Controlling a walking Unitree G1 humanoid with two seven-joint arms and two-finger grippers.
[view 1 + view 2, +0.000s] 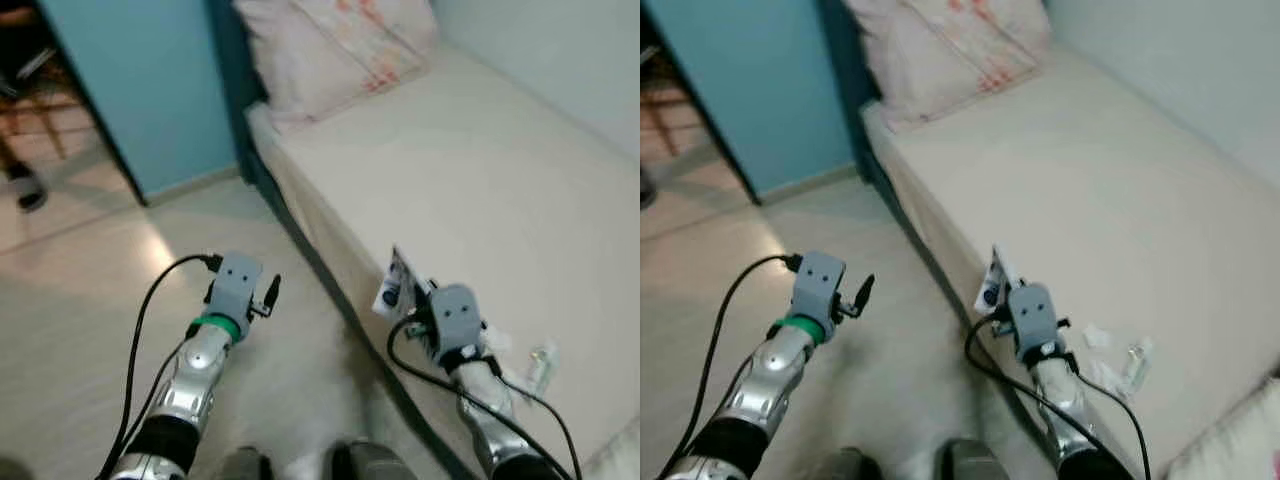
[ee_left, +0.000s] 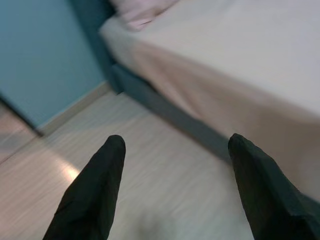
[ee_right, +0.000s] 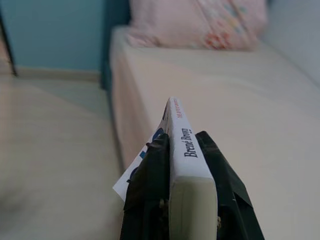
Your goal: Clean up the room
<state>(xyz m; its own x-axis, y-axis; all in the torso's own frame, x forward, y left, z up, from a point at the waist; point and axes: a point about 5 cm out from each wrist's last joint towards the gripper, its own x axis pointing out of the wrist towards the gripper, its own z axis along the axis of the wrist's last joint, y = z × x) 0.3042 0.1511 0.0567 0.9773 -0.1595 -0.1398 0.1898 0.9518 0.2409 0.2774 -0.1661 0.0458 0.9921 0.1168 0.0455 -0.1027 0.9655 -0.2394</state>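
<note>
A thin white book with dark lettering on its spine stands clamped between the two black fingers of my right gripper. In the eye views the book is held over the near edge of the bed. My left gripper hangs over the pale wood floor to the left of the bed, open, its fingers wide apart with nothing between them.
A pink flowered pillow lies at the head of the bed. Small bits of white litter rest on the sheet beside my right arm. A blue wall and a doorway stand to the left. My feet show below.
</note>
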